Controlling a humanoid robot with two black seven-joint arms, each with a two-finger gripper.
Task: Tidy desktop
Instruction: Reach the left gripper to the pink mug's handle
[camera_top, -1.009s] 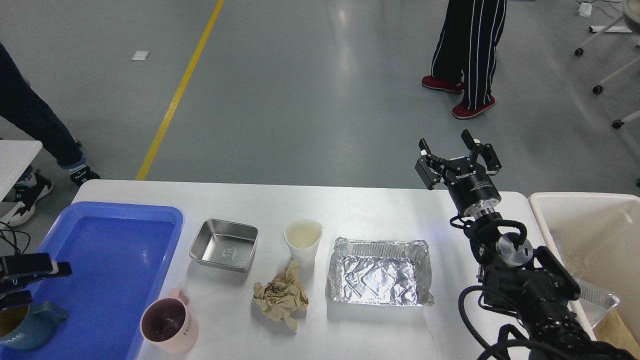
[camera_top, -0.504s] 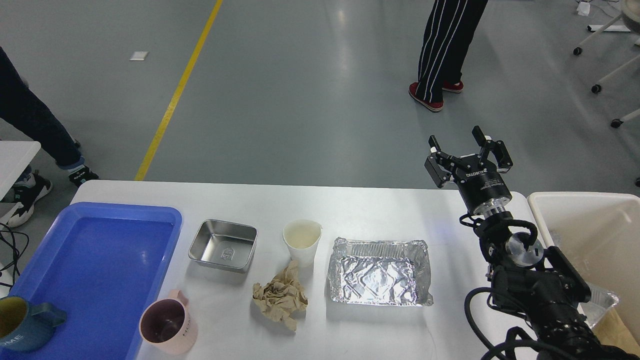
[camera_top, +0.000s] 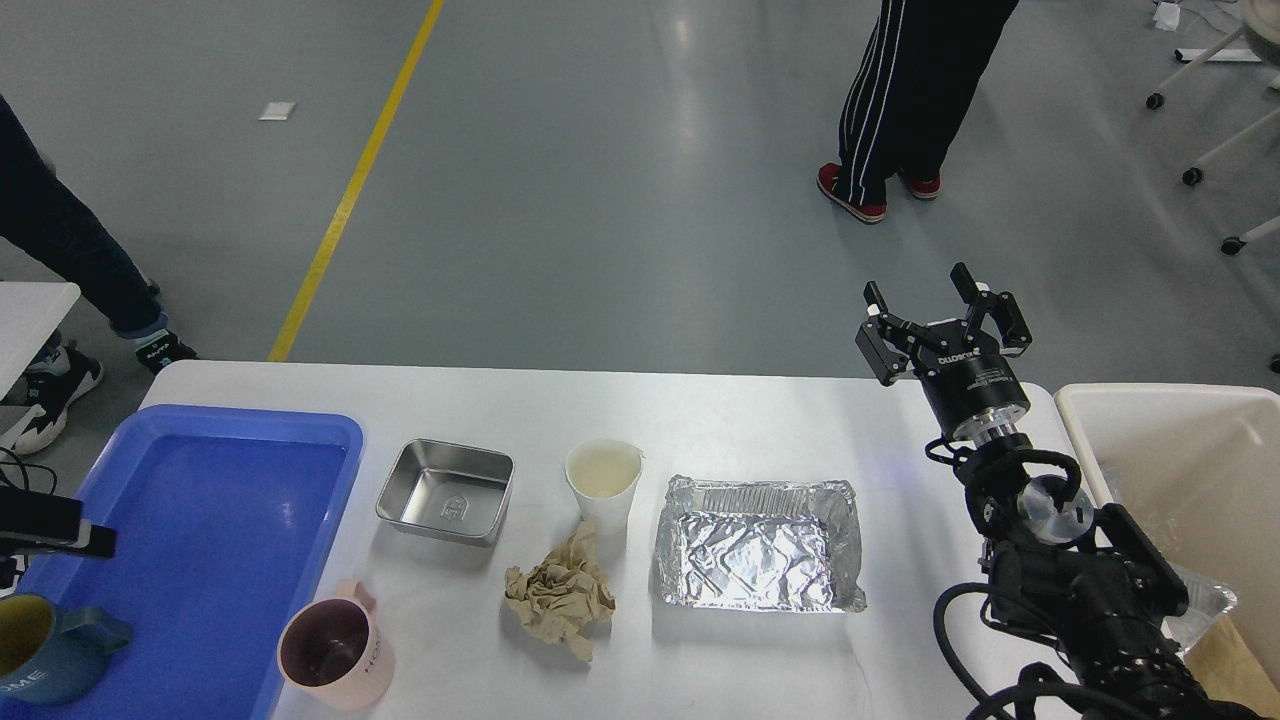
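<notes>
Head view: right gripper (camera_top: 943, 301) spread wide, empty, above desktop (camera_top: 760, 420); left gripper (camera_top: 60, 527) state unclear.

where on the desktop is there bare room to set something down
The desktop is bare along its far strip, behind the steel tin, paper cup and foil tray. Also bare: the near edge between the pink mug and the right arm. The middle is crowded, the crumpled paper touching the cup.

desktop (camera_top: 760, 410) far strip bare, clutter nearer
</notes>
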